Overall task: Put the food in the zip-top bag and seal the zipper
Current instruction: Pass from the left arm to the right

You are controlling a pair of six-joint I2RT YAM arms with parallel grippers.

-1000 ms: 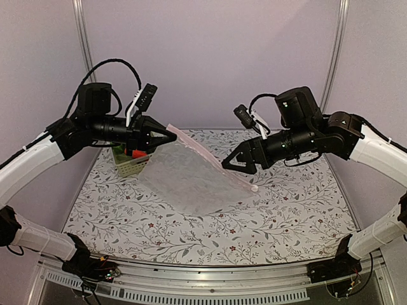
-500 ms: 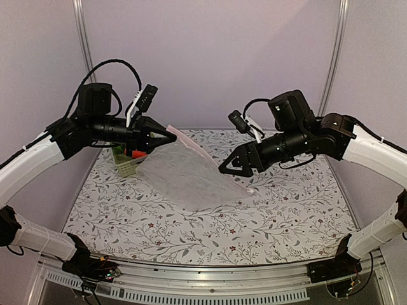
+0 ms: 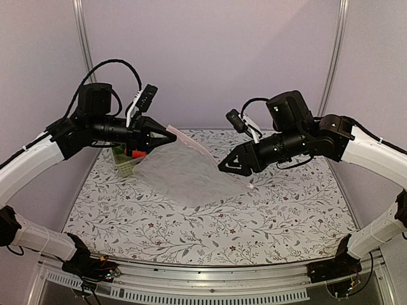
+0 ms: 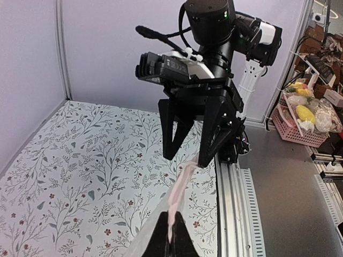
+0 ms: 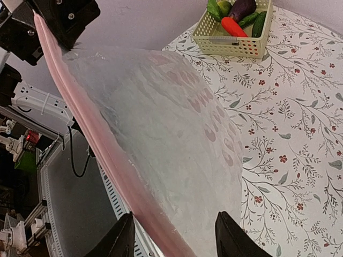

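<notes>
The clear zip-top bag hangs in the air between my two arms, its lower part clear of the table. My left gripper is shut on one end of the pink zipper; the left wrist view shows the zipper pinched at my left gripper. My right gripper is open, its fingers straddling the zipper near the other end. In the right wrist view the bag and zipper pass between the spread fingers of my right gripper. The food lies in the pale green basket.
The basket stands at the back left of the flowered table, partly behind the left gripper and the bag. Purple walls close the back and sides. A metal rail runs along the near edge.
My right gripper has moved left along the zipper toward the left gripper, staying open. The bag has bunched and shifted left a little. The left arm has not moved.
</notes>
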